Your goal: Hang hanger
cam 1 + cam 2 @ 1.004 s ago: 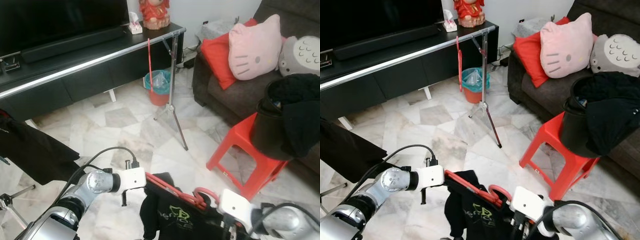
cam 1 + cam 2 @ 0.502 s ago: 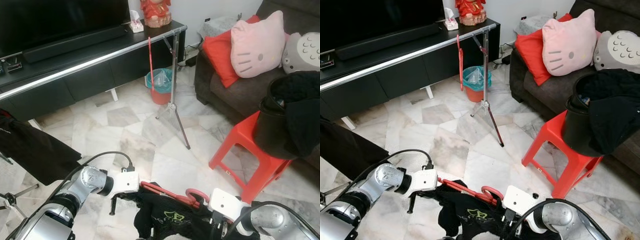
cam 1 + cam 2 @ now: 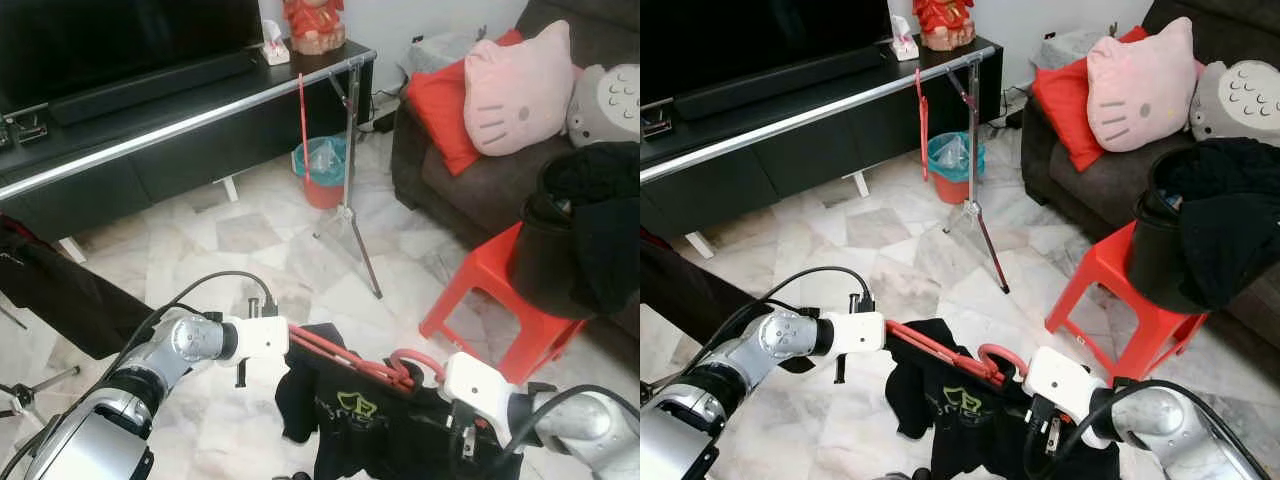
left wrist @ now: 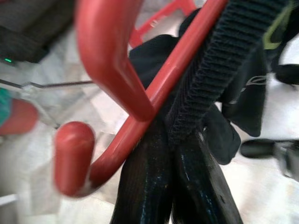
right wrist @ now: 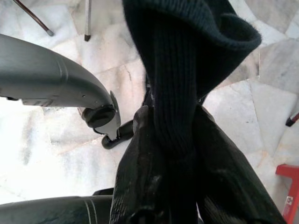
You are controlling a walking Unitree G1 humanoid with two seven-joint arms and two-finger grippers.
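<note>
The marble floor (image 3: 300, 260) has open room between the long black TV cabinet (image 3: 180, 130) and the dark sofa (image 3: 470, 180). A silver rail (image 3: 150, 140) runs in front of the cabinet on a thin stand (image 3: 348, 200). A red stool (image 3: 490, 300) holds a black bucket (image 3: 545, 260). The black shirt (image 3: 360, 425) hangs on the red hanger (image 3: 345, 358), low between both arms. The left gripper (image 4: 173, 154) pinches hanger and shirt. The right gripper (image 5: 173, 154) squeezes the shirt's collar.
</note>
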